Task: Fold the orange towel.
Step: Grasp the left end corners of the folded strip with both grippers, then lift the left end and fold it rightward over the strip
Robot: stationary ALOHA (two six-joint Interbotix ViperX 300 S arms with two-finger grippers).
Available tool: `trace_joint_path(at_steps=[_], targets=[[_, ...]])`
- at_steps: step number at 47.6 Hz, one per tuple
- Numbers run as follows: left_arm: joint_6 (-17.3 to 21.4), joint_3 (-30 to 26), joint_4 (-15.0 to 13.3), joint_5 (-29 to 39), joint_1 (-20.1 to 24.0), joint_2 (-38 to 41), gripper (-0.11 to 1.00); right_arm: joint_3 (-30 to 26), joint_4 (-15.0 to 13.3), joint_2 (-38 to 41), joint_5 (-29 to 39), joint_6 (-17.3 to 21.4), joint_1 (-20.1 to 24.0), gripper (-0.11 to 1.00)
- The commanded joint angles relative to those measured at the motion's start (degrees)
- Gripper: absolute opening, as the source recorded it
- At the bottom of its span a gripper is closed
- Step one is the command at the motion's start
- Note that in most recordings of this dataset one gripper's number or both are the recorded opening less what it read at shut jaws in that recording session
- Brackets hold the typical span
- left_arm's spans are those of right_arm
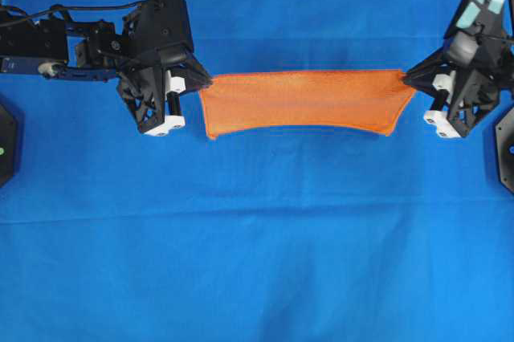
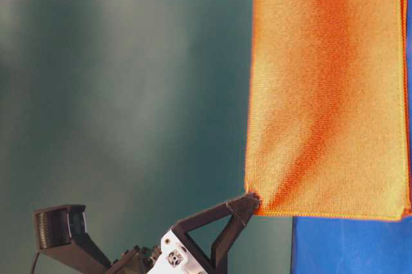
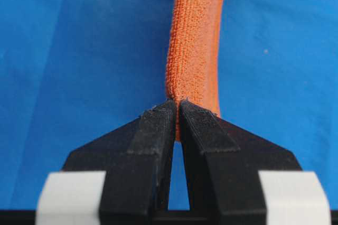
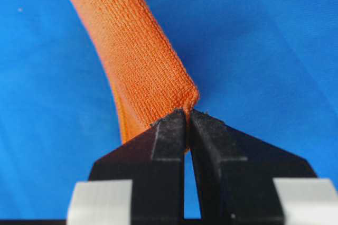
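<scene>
You have the orange towel (image 1: 303, 103) strung between your two claws, lifted off the large blue cloth (image 1: 257, 262) that covers the tabletop. In the overhead view it spans the middle of the scene in the far half, its far edge pulled nearly straight and its near edge curving up in a shallow arc, with a faint shadow on the blue just below it.

Your left claw (image 1: 206, 83) is pinched tight on the towel's left top corner; the left wrist view shows its two black fingers (image 3: 153, 130) pressed together on the fabric, with the towel (image 3: 194, 40) running away from them edge-on as a narrow orange band.

Your right claw (image 1: 408, 79) is likewise clamped on the right top corner. From the right wrist view, the fingers (image 4: 169, 130) meet on the cloth and the towel (image 4: 137, 50) sweeps off to the upper left, doubled at the pinch so two layers show near the tips.

The table-level view appears turned on its side: the towel (image 2: 325, 94) fills the upper right as a flat sheet with a soft darker crease down its middle, its thin stitched hem visible along the edges. One claw (image 2: 251, 202) grips a corner there; which arm it belongs to cannot be told from that view alone. A strip of blue cloth (image 2: 351, 245) shows at the lower right.
</scene>
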Motion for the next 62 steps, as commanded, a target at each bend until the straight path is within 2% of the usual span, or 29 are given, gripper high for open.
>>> trace_joint_path(at_steps=[1, 7, 16, 28, 31, 40, 49, 56, 62], targets=[[0.0, -0.79, 0.0, -1.67, -1.93, -0.79, 0.02, -1.93, -0.97, 1.67, -1.32, 0.09, -1.05, 0.03], [0.09, -1.41, 0.09, -5.54, -5.71, 0.09, 0.02, -3.34, -2.99, 4.92, -3.43, 0.09, -4.22, 0.03], [0.26, -4.04, 0.09, -10.72, -11.16, 2.99, 0.02, -7.47, -7.73, 11.51, -7.12, -0.35, -10.02, 0.03], [0.44, -10.9, 0.35, -13.8, -15.21, 9.67, 0.02, -17.23, -14.68, 21.88, -10.72, -1.05, -15.64, 0.03], [1.85, -12.74, 0.35, -13.8, -15.82, 11.34, 0.02, -19.6, -15.91, 24.08, -11.07, -1.41, -16.17, 0.03], [10.81, -16.88, 0.18, -13.71, -18.37, 14.59, 0.02, -26.19, -17.58, 29.44, -11.16, -1.76, -16.52, 0.03], [11.78, -18.19, 0.0, -13.8, -18.46, 15.47, 0.02, -29.27, -18.9, 31.64, -11.87, -1.85, -16.61, 0.03], [12.04, -18.9, 0.0, -15.03, -18.37, 16.35, 0.02, -28.83, -19.25, 31.38, -11.6, -1.85, -16.88, 0.03], [13.18, -21.8, 0.0, -17.75, -17.84, 19.34, 0.02, -27.07, -19.25, 29.97, -11.34, -1.85, -17.67, 0.03]])
